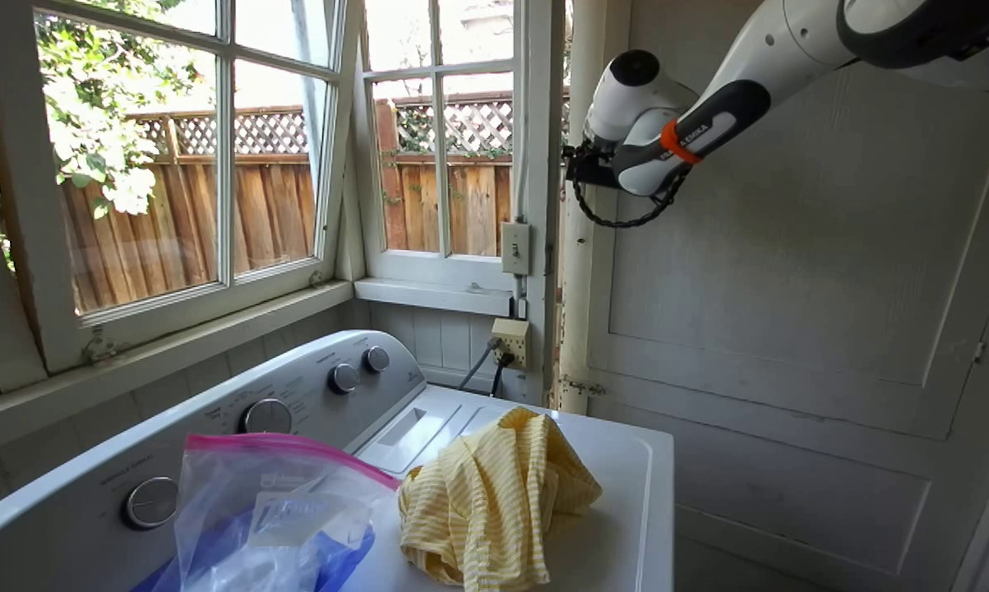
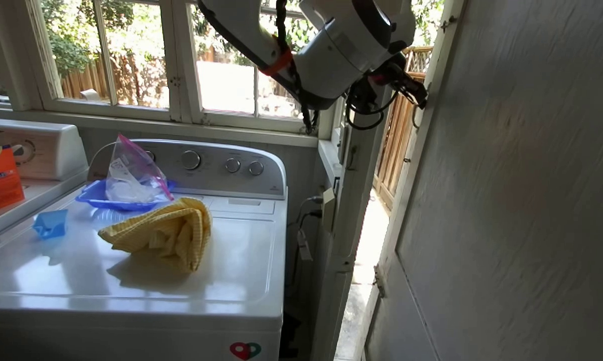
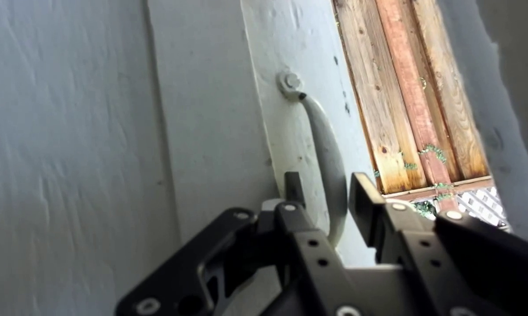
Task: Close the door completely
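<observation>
Your door [image 1: 774,247] stands ajar: its long axis is vertical, its free edge points at the frame [image 2: 354,215] near the claw [image 3: 326,185], and its panelled face runs off to the right of the claw in both exterior views. Below and left of the claw in those views you have the worktop [image 2: 241,250], the top of a white appliance; it carries a yellow striped cloth [image 1: 502,493] and, farther left of the claw, a clear bag [image 2: 136,170] with a pink seal. Farther left still, an orange box [image 2: 0,178] shows in an exterior view alone. Your claw is at the door's free edge, its fingers [image 3: 364,206] part way apart; only the wrist view lets you read that spacing. There you also find a curved handle [image 3: 327,145] on the door, running lengthwise between the fingers, with paint showing between it and the finger on that view's left; it is close by the other, and you cannot tell whether they touch. A light switch [image 1: 516,248], below and left of the claw, shows only in an exterior view.
</observation>
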`<action>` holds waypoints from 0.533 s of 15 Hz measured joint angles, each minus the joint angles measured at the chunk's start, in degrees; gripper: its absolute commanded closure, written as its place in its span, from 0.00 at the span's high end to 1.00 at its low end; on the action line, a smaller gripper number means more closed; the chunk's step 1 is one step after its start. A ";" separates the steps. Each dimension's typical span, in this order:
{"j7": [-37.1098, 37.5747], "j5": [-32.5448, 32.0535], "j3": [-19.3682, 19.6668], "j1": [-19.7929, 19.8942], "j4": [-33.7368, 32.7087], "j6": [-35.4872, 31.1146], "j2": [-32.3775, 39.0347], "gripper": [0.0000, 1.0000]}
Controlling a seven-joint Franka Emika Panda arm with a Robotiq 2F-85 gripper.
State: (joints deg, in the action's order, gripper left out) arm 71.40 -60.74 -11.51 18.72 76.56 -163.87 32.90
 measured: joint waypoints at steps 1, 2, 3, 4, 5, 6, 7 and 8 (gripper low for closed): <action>0.32 -0.18 0.19 -0.15 -0.04 -0.04 0.05 0.08; 0.58 -0.26 0.35 -0.30 -0.10 -0.18 0.12 0.01; 0.83 -0.33 0.48 -0.43 -0.16 -0.51 0.23 0.00; 0.93 -0.59 0.72 -0.61 -0.21 -0.87 0.30 0.04; 0.93 -0.95 1.02 -0.78 -0.25 -1.10 0.34 0.04; 0.94 -1.13 1.24 -0.88 -0.25 -1.38 0.37 0.04; 0.94 -1.20 1.37 -0.92 -0.25 -1.58 0.39 0.04; 0.90 -1.20 1.38 -0.93 -0.23 -1.61 0.38 0.04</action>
State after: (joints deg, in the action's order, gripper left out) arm 72.30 -61.94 -10.13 17.79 76.32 -165.48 33.28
